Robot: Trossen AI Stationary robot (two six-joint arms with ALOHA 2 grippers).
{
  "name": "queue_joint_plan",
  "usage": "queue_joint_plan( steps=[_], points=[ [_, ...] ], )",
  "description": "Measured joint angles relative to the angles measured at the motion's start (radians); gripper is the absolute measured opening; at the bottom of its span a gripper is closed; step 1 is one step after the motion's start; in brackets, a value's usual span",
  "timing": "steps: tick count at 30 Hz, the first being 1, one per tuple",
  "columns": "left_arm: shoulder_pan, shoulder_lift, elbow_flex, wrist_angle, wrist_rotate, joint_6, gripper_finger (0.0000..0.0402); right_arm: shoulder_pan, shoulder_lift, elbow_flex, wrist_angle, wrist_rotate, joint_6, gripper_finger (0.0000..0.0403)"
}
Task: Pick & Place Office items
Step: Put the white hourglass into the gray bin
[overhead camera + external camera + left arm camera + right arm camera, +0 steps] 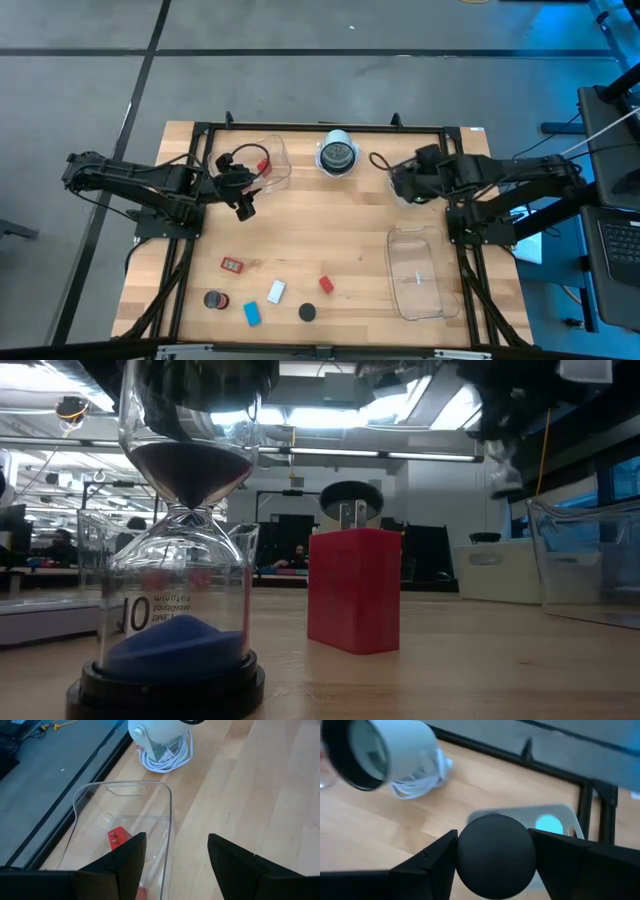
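two dark jointed arms with black cables and matte wedge-shaped fingers.

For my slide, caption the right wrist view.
Right gripper clamps a black round disc near the white-rimmed dark object.

Grey floor w/ dark seams is seen around the light wood table, which is edged by a black frame. Blue-lit equipment is seen at one side. In low view, bright ceiling lights, a white wall & seated people are shown beyond.
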Motion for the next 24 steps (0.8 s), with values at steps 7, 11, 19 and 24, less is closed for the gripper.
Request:
queue_joint_plan(
  steps=[7, 11, 19, 24],
  points=[
    [0.000, 0.000, 0.000, 0.000, 0.000, 0.000, 0.0210, 0.001, -0.132, -0.279, 0.045, -0.016, 0.220, 0.0226],
    [0.000, 0.000, 0.000, 0.001, 0.000, -0.009, 0.0210, 0.001, -0.169, -0.427, 0.201, -0.017, 0.241, 0.0224],
    [0.000, 0.000, 0.000, 0.002, 0.000, -0.011, 0.0210, 0.001, -0.169, -0.635, 0.513, 0.015, 0.211, 0.0229],
    [0.000, 0.000, 0.000, 0.004, -0.001, -0.011, 0.0210, 0.001, -0.169, -0.701, 0.651, 0.040, 0.160, 0.0225]
  ],
)
